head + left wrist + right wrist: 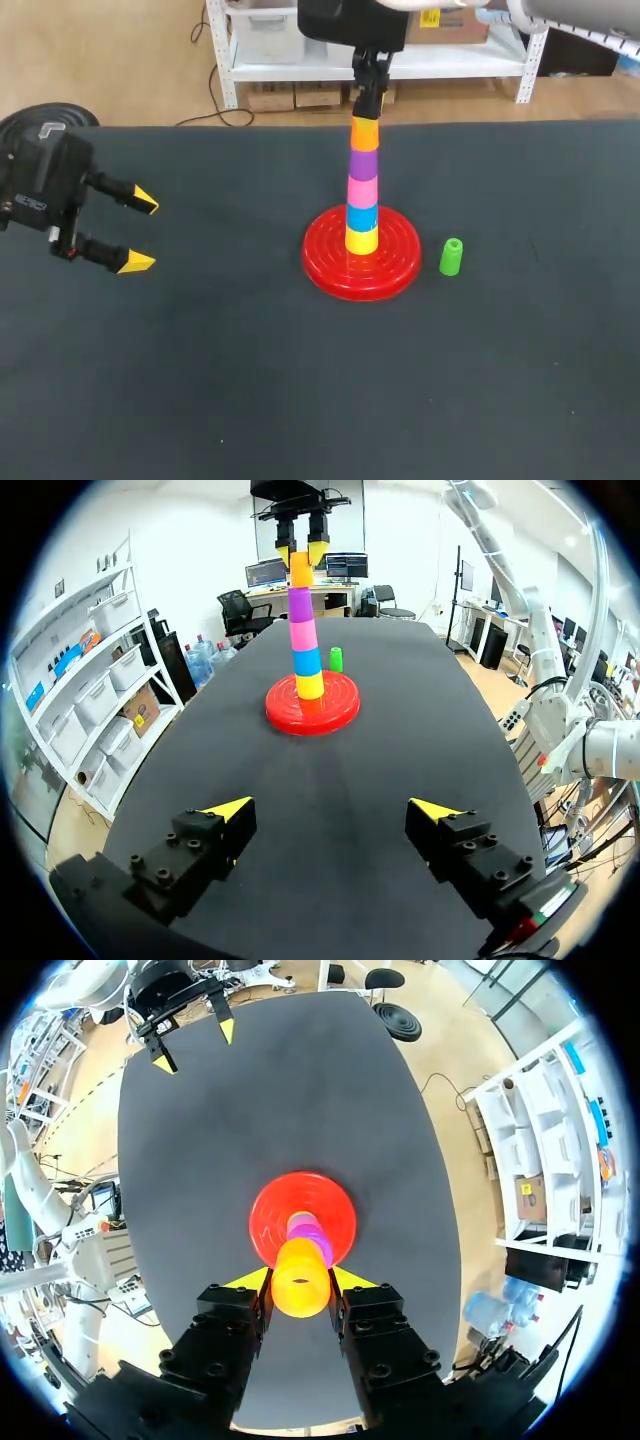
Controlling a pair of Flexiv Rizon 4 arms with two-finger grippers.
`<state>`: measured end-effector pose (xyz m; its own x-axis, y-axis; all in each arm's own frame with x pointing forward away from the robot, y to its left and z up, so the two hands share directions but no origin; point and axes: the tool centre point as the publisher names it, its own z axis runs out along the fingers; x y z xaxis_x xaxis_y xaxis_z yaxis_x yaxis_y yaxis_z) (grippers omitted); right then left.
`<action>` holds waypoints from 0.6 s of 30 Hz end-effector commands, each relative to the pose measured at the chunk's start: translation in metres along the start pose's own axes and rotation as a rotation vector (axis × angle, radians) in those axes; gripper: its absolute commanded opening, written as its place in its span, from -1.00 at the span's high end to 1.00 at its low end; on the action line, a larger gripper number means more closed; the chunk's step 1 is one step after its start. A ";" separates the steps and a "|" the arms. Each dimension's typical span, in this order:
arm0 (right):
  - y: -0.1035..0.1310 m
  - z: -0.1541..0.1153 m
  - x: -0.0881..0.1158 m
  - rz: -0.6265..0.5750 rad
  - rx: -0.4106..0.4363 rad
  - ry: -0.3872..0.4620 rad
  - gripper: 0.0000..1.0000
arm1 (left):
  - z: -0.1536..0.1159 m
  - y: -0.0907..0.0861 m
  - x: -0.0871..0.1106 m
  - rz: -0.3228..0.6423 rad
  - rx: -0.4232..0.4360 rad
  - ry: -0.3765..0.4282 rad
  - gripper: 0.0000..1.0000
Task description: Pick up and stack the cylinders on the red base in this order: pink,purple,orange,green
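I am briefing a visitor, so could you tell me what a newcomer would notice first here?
First, the tall colourful stack on the red base near the middle of the table, its top orange cylinder clamped from above by the right gripper. Then the lone green cylinder standing on the table just right of the base, and the left gripper held open far off to the left.
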<state>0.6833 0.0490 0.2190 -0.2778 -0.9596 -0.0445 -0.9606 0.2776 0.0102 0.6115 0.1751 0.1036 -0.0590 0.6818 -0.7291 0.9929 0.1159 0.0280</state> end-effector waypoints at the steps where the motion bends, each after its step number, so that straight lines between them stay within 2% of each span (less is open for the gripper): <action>1: -0.001 0.005 -0.001 -0.002 -0.003 -0.001 1.00 | 0.000 0.000 0.001 0.003 -0.002 -0.004 -1.00; 18: -0.001 0.005 -0.001 -0.007 0.002 -0.001 1.00 | 0.000 0.000 0.001 0.003 -0.002 -0.004 -1.00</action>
<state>0.6857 0.0510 0.2182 -0.2700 -0.9619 -0.0432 -0.9628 0.2700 0.0062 0.6115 0.1751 0.1036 -0.0590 0.6818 -0.7291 0.9929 0.1159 0.0280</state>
